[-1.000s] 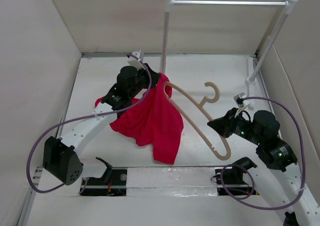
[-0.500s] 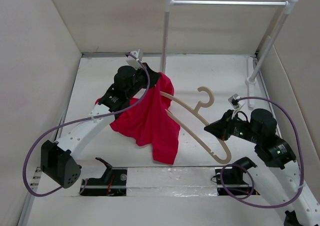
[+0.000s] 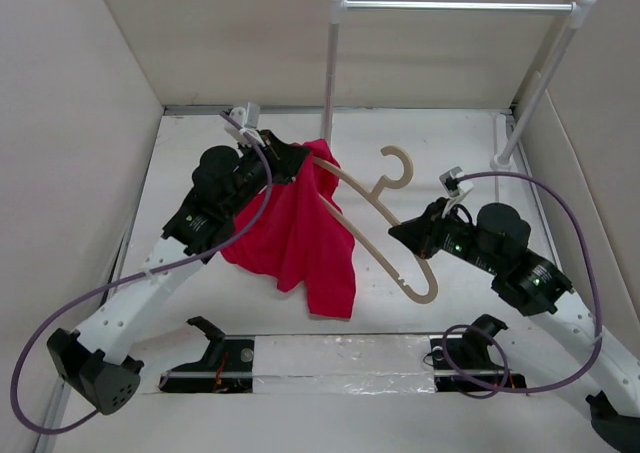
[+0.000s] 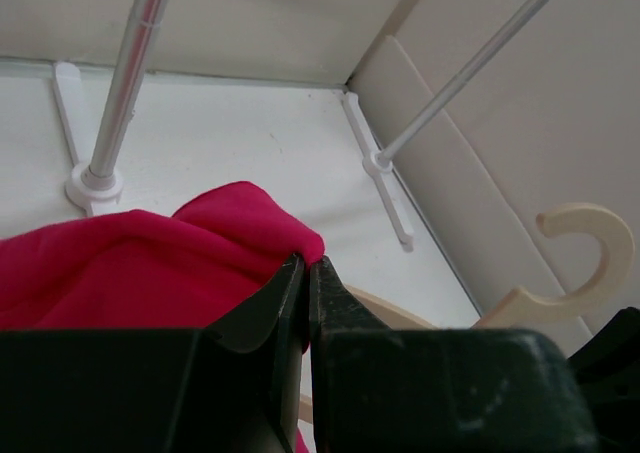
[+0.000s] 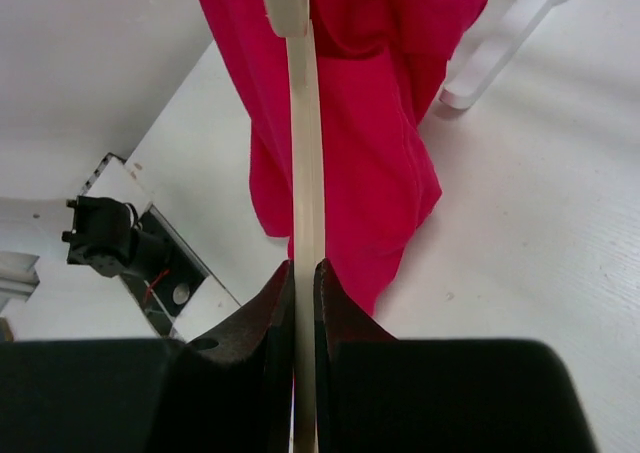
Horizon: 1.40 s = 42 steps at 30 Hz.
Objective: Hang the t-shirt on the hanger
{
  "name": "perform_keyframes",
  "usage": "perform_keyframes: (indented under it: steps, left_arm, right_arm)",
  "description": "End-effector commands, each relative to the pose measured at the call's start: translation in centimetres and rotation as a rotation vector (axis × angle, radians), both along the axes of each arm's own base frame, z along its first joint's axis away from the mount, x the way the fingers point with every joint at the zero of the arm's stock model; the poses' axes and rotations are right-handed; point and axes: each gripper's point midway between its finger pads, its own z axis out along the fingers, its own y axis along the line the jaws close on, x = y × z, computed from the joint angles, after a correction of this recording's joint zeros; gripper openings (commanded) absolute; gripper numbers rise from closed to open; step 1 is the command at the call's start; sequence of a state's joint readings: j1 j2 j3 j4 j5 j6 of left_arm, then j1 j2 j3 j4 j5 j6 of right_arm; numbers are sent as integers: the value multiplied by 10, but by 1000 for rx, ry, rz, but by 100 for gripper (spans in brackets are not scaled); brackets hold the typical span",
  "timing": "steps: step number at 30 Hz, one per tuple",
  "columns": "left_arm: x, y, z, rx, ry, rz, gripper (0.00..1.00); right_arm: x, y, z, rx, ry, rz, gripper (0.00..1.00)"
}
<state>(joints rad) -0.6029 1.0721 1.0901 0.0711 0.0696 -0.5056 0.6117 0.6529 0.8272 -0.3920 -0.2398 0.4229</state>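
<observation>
A white table (image 3: 430,138) makes the floor of a small box-like room. Plain pale walls stand close on three sides: the left wall (image 3: 60,173), the far wall (image 3: 230,43) and the right wall (image 3: 605,203). A clothes rack stands at the far right of the table. It has a left post (image 3: 329,73) and a right post (image 3: 545,78), both white. A thin shiny rail (image 3: 455,6) runs across their tops. Each post stands on a long flat white foot (image 4: 385,188) that lies on the table. A shiny strip (image 3: 340,355) runs along the near edge. The light is soft and even.
</observation>
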Motion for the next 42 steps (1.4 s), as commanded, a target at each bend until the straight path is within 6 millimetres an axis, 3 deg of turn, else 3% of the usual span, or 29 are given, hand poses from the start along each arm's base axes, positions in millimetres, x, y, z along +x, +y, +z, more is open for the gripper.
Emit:
perform_keyframes:
  steps: [1,3,7,10,14,15,16,20,24,29,35,36,39,42]
  left_arm:
    - [-17,20,53,-94,-117,43,0]
    - [-17,36,69,-102,-145,118,0]
    - [-23,59,105,-132,-216,202,0]
    - [-34,67,130,-168,-267,200,0]
    - [-47,61,147,-211,-311,137,0]
    - [-51,51,145,-212,-312,75,0]
    - [-54,44,144,-213,-315,34,0]
    - [-61,24,138,-232,-309,-78,0]
    - [-66,20,119,-236,-272,-113,0]
    - [-72,30,97,-223,-233,-82,0]
    - [-75,28,79,-217,-198,-99,0]
    - [-76,24,74,-211,-191,-125,0]
    - [-81,5,63,-204,-181,-234,0]
    - [-86,-10,53,-227,-161,-324,0]
  right_arm:
    - [18,-9,75,91,-195,-164,0]
    - [3,7,92,90,-222,-118,0]
    - [-13,10,128,140,-268,-122,0]
    - [-19,9,144,147,-285,-178,0]
    - [-16,33,141,83,-302,-221,0]
    - [-13,40,143,90,-305,-240,0]
    - [-7,59,129,36,-301,-241,0]
    - [1,99,110,32,-278,-231,0]
    - [25,107,92,102,-243,-289,0]
    - [43,95,120,210,-303,-272,0]
    - [48,93,158,266,-387,-281,0]
    - [48,94,167,287,-406,-263,0]
    - [77,105,161,249,-401,-284,0]
    - [89,106,170,282,-425,-318,0]
